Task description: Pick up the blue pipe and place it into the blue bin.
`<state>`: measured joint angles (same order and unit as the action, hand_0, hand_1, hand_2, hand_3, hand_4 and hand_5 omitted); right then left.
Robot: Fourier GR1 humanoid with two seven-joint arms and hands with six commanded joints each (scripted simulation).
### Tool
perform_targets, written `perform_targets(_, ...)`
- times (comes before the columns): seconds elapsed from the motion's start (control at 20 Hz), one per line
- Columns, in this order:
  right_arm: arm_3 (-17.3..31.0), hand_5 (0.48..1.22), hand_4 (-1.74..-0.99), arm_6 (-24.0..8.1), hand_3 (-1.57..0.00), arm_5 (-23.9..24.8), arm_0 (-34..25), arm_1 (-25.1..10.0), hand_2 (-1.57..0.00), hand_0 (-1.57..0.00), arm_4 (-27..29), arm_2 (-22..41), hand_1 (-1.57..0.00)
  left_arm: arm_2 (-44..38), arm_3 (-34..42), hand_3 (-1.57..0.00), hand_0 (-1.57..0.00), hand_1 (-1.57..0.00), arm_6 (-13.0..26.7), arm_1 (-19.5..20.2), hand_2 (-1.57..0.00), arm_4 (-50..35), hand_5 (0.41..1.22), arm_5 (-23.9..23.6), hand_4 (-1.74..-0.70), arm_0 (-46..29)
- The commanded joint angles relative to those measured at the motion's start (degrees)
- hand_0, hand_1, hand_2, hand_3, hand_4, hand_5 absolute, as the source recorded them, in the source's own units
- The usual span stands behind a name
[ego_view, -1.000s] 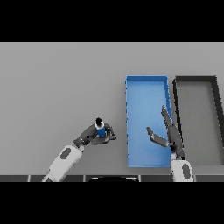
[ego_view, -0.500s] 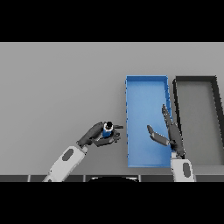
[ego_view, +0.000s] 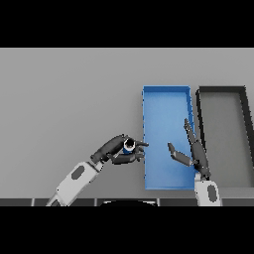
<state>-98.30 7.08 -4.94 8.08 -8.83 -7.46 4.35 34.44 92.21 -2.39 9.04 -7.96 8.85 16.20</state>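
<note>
My left hand [ego_view: 113, 150] is shut on the blue pipe [ego_view: 128, 145], a short blue tube with a pale open end showing between the fingers. It hovers just left of the blue bin [ego_view: 166, 99], its fingertips almost at the bin's left wall. The bin is a long blue tray lying front to back right of centre. My right hand [ego_view: 195, 151] is open over the bin's near right part, fingers straight and thumb spread toward the left.
A dark grey bin [ego_view: 222, 91] of the same shape stands right beside the blue one, at the right edge. The grey table [ego_view: 64, 94] stretches to the left and the back.
My left hand has carried the pipe to the right, from well left of the bin to its left wall. The right hand has hardly moved.
</note>
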Motion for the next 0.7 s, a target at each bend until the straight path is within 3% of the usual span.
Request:
perform_targets(0.0,-0.1,0.629,-1.186,0.4,0.0,0.1,0.4,0.2,0.0,0.0,0.0,0.1,0.0,0.2,-0.1,-1.44,-1.57,-1.57,-0.2,0.2,-1.57,0.1,1.219,0.2,-1.73,-0.5)
perform_targets(0.5,-4.3,0.619,-1.191,0.8,0.0,1.4,5.1,2.8,0.0,0.0,0.8,0.9,0.0,0.4,-0.1,-1.44,-1.57,-1.57,0.3,0.1,-1.57,1.1,1.22,0.3,-1.73,-1.0)
perform_targets(0.55,-6.0,0.61,-1.195,1.2,0.0,-0.1,4.8,1.6,0.0,0.0,3.2,0.0,0.0,0.2,-0.4,-1.44,-1.57,-1.57,0.8,0.1,-1.57,0.9,1.221,0.5,-1.73,-0.5)
perform_targets(0.65,-8.8,0.593,-1.199,-1.8,0.0,-5.2,3.5,-0.3,0.0,0.0,10.3,-0.3,0.0,0.3,0.3,-1.44,-1.57,-1.57,0.5,0.2,-1.57,0.5,1.221,0.7,-1.73,-1.2)
